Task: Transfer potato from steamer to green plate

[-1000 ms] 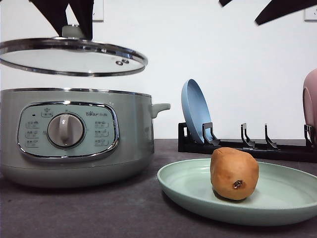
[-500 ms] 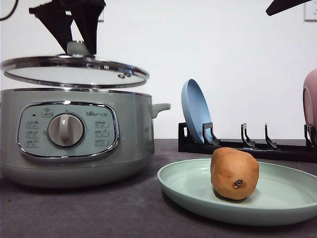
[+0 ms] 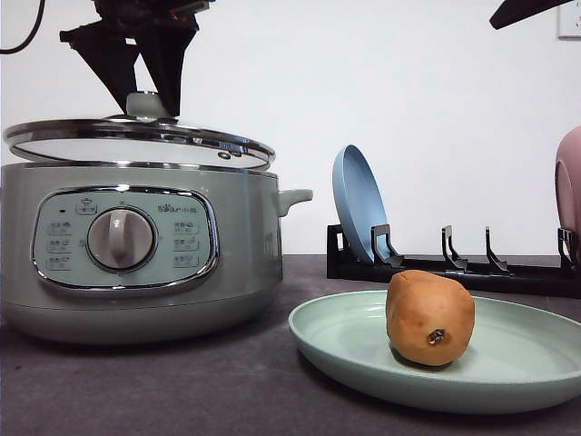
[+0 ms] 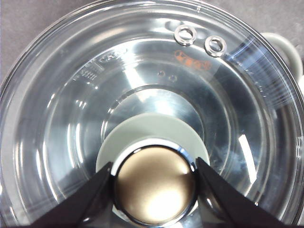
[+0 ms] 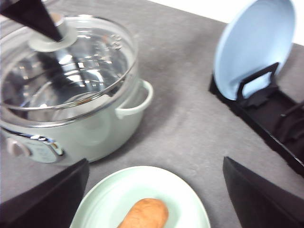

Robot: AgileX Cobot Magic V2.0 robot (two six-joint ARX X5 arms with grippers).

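The orange-brown potato [image 3: 429,316] lies on the green plate [image 3: 508,363] at the front right; in the right wrist view the potato [image 5: 145,213] sits in the green plate [image 5: 102,204] too. To the left stands the steamer [image 3: 236,245]. My left gripper [image 3: 143,91] is shut on the knob of the glass lid [image 3: 136,141], which hangs slightly tilted just above the pot's rim. The left wrist view shows both fingers [image 4: 90,199] clamped on the knob above the lid [image 4: 228,95]. My right gripper [image 5: 156,160] is open, high above the plate.
Behind the green plate, a blue plate [image 3: 359,204] stands upright in a black rack [image 3: 454,268]. A pink plate [image 3: 570,182] shows at the right edge. The steamer's side handle [image 3: 295,196] points toward the rack. Bare dark tabletop [image 3: 182,381] lies in front.
My left gripper has lowered the glass lid from well above the steamer down to just above its rim. The potato and green plate have not moved.
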